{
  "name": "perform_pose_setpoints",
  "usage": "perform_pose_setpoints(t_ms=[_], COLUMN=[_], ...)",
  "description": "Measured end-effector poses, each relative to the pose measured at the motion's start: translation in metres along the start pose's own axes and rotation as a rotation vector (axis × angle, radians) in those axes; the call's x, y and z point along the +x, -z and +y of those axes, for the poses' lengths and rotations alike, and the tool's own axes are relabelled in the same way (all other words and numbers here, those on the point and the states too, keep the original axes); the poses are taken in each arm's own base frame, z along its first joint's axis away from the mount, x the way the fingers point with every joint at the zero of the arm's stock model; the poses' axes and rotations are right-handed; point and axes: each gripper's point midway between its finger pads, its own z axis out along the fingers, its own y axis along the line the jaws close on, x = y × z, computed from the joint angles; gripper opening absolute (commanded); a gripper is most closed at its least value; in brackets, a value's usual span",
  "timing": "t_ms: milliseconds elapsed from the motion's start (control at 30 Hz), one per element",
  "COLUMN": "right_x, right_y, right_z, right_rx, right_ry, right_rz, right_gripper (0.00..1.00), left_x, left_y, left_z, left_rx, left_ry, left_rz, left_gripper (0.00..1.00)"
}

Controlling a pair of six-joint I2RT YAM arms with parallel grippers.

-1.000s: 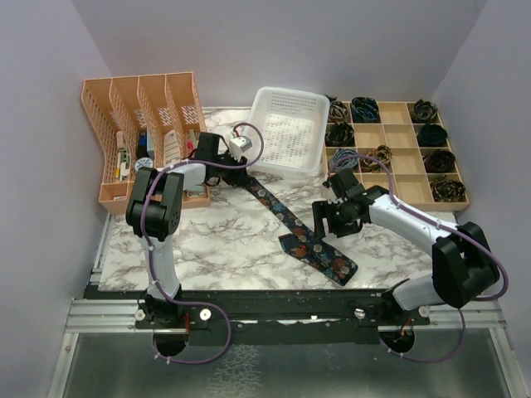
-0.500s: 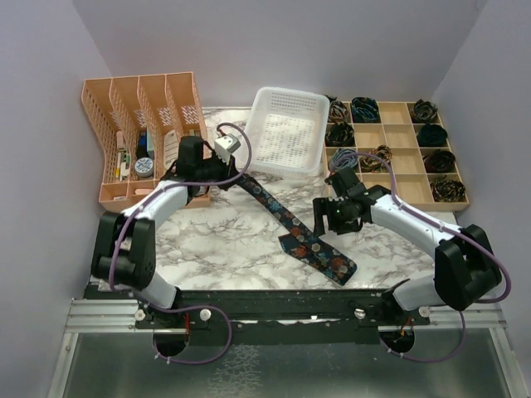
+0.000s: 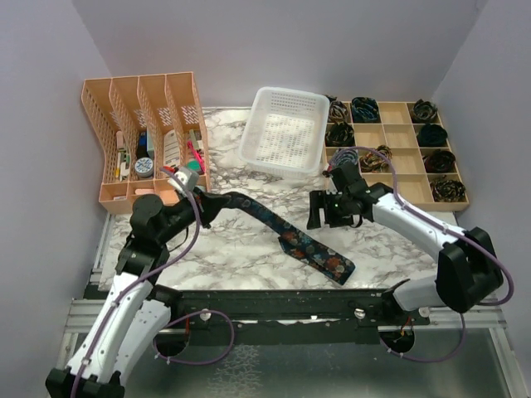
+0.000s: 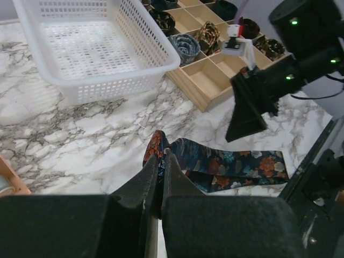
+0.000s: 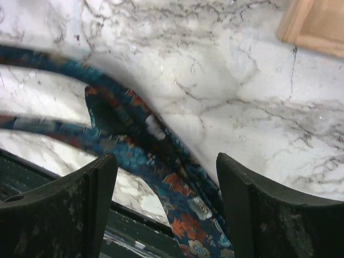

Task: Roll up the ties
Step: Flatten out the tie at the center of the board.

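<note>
While the left gripper pinches one end of the tie, the cloth trails rightward over the marble table – wide end flat near the front edge. Just beyond, the right gripper hangs over the table, spread wide, holding nothing. Farther back sit a white basket and a wooden tray with rolled ties.

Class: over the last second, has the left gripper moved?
Yes. The left gripper pulled away from the white basket, down-left in the overhead view, dragging the tie.
</note>
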Motion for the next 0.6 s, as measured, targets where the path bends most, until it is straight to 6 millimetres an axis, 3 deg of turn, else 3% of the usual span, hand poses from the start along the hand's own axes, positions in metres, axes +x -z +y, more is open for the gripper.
perform_pose_setpoints(t_ms=[333, 467, 600], right_x=[-0.01, 0.009, 0.032], right_y=[-0.037, -0.052, -0.056], right_z=[0.003, 0.006, 0.019], right_rx=[0.0, -0.019, -0.02], right_ry=[0.01, 0.052, 0.122], right_rz=[0.12, 0.21, 0.282], right_gripper=[0.68, 0.67, 0.68], left_x=[0.003, 0.011, 0.015], left_y=[0.047, 0.059, 0.084], left_z=[-0.026, -0.033, -0.026], left_rx=[-0.051, -0.077, -0.235], left_ry=[0.209, 0.321, 0.453], left_rz=[0.003, 0.032, 0.051], left_gripper=[0.0, 0.0, 0.0])
